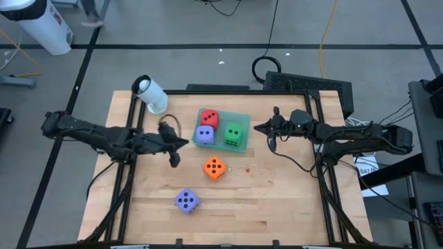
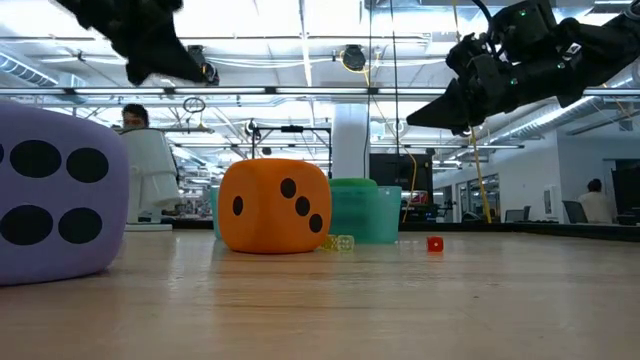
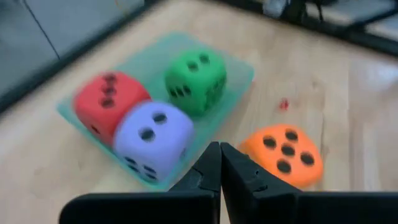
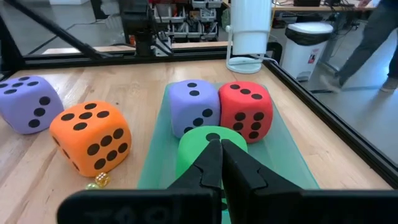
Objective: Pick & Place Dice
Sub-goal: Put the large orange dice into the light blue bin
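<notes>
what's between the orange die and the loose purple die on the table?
Bare wood. In the high view, nothing lies between the orange die and the purple die.

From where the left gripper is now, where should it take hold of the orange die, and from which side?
Come straight down onto the orange die and pinch two opposite flat side faces. It sits on the table, apart from the tray, so its sides look free. The left gripper, shut, must open first.

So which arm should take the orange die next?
Left, probably. The left gripper, shut, hangs high up to the left of the orange die, while the right gripper, also shut, sits beyond the tray with the green die between.
</notes>
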### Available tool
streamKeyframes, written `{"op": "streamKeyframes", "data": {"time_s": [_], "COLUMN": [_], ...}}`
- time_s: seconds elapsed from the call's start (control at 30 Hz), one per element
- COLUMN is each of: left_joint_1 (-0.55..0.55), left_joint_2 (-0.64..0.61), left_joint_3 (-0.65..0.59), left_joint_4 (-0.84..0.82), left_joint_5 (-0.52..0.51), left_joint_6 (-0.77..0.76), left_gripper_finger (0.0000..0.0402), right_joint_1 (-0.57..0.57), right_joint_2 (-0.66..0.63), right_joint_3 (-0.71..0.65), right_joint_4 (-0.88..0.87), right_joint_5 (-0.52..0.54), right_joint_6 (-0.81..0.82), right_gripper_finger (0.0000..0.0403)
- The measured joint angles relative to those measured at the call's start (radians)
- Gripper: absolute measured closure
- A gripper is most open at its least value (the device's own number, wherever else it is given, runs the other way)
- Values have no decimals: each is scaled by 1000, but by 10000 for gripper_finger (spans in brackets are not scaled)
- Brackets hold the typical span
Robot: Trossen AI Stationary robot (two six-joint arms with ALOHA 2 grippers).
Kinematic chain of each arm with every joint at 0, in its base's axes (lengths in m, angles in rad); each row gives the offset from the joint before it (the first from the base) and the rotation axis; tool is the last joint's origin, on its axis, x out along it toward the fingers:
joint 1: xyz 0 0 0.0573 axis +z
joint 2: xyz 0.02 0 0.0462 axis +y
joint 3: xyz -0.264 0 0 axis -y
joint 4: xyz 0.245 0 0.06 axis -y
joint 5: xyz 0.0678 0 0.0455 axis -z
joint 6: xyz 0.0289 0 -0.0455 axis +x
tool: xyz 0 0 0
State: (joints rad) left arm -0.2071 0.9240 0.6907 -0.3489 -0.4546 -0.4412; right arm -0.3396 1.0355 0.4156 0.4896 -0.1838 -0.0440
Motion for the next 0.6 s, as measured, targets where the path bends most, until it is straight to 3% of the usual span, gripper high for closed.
{"op": "streamKeyframes", "data": {"time_s": [0.1,0.3,0.6], "left_joint_1": [-34,-51,-12], "left_joint_2": [-88,-260,-361], "left_joint_3": [-5,-89,-324], "left_joint_4": [1,61,303], "left_joint_5": [-75,-88,-90], "left_joint_6": [26,107,159], "left_gripper_finger": [396,399,397], "right_joint_1": [25,115,220], "right_joint_2": [0,23,200], "right_joint_3": [0,0,146], "right_joint_4": [7,135,122], "right_joint_5": [0,77,157], "right_joint_6": [-28,49,81], "right_gripper_finger": [400,372,277]}}
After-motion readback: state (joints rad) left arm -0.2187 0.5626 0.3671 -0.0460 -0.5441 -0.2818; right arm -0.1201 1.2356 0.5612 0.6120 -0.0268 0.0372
